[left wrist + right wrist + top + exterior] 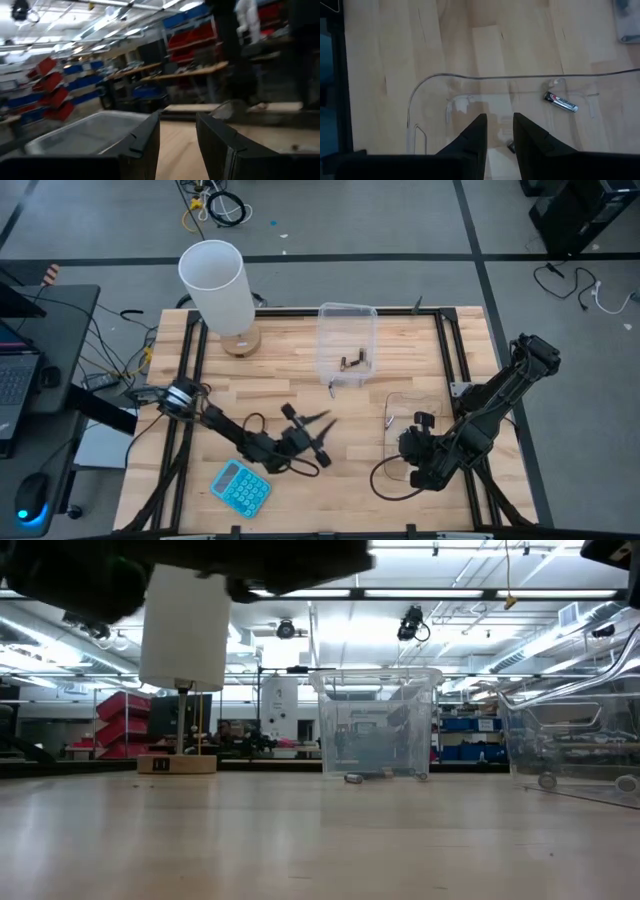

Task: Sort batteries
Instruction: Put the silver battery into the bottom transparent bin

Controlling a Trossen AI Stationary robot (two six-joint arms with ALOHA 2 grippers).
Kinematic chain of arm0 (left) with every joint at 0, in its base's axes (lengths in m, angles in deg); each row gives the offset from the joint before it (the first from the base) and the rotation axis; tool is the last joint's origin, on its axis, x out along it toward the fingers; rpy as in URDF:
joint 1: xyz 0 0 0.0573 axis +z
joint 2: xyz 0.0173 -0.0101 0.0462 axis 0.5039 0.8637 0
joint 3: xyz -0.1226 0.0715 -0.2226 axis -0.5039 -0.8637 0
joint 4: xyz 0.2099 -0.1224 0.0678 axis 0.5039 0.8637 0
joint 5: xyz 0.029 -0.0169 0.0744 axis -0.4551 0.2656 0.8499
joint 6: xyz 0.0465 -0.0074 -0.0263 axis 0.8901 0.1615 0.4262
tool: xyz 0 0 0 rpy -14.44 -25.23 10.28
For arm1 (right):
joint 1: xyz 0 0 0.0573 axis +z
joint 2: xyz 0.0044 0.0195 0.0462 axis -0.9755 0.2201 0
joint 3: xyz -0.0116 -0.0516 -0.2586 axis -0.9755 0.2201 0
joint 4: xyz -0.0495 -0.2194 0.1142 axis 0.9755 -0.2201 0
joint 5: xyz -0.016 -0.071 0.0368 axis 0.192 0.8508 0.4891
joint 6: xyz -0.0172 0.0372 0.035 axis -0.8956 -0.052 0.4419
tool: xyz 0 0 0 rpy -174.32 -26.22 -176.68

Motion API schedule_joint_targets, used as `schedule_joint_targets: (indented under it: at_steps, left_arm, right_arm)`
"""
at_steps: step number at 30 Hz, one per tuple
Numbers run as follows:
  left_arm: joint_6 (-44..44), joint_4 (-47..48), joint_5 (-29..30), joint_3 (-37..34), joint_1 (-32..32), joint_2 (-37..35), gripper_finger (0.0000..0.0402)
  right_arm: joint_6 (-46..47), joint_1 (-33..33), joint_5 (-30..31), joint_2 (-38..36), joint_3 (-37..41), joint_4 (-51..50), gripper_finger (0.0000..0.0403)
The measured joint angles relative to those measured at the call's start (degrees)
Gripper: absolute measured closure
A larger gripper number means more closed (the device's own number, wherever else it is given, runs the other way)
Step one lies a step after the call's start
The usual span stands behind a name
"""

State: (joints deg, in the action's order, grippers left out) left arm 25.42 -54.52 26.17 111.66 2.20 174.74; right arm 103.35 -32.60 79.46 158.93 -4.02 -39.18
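Three dark batteries [352,363] lie on the floor of a clear tub [347,315] at the table's far middle; they also show in the low view [352,778]. A second clear tub [400,398] stands at the right. One dark battery with a silver end [561,101] lies flat in it, and a small dark piece [511,146] shows lower down. My right gripper [500,132] hangs above this tub, pointing down, fingers a little apart, empty. My left gripper [318,436] is above the table's middle, open and empty, pointing toward the tubs.
A lamp with a white shade [214,280] on a wooden foot stands at the far left. A blue calculator [240,487] lies near the front edge, left of centre. Bare wood lies between the left gripper and the right tub.
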Motion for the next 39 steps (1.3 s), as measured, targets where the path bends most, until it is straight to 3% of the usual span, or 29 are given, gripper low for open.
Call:
schedule_joint_targets:
  at_steps: [4,8,15,18,21,28,31,39]
  left_arm:
    - [-3.3,2.3,5.5,-6.5,-0.2,-6.1,0.0275]
    - [-16.6,3.5,6.2,-13.1,0.7,-10.6,0.0284]
    - [-39.2,4.7,3.6,-17.6,4.9,-8.5,0.0298]
    - [-41.5,4.8,-1.7,-15.1,6.8,-4.8,0.0298]
    - [-39.8,6.3,-3.0,-10.5,7.8,-0.5,0.0298]
    - [-37.8,17.7,4.6,-1.2,8.6,5.8,0.0298]
    - [-42.2,25.9,6.8,1.6,9.4,7.2,0.0298]
    - [-60.4,42.2,4.6,4.2,11.9,8.6,0.0298]
  right_arm:
    - [-1.1,0.0,1.4,0.0,0.0,0.0,0.0323]
    - [-2.0,0.0,3.0,0.0,0.0,0.0,0.0323]
    - [-2.4,-0.2,4.2,0.0,0.0,0.0,0.0323]
    - [-2.9,-0.2,4.7,0.0,0.0,0.0,0.0323]
    - [-3.1,-0.2,5.0,0.0,0.0,0.0,0.0323]
    - [-2.7,-0.1,5.1,0.0,0.0,0.1,0.0323]
    - [-2.8,0.0,5.1,0.0,0.0,0.1,0.0323]
    - [-2.8,0.0,5.0,0.0,0.0,-0.1,0.0323]
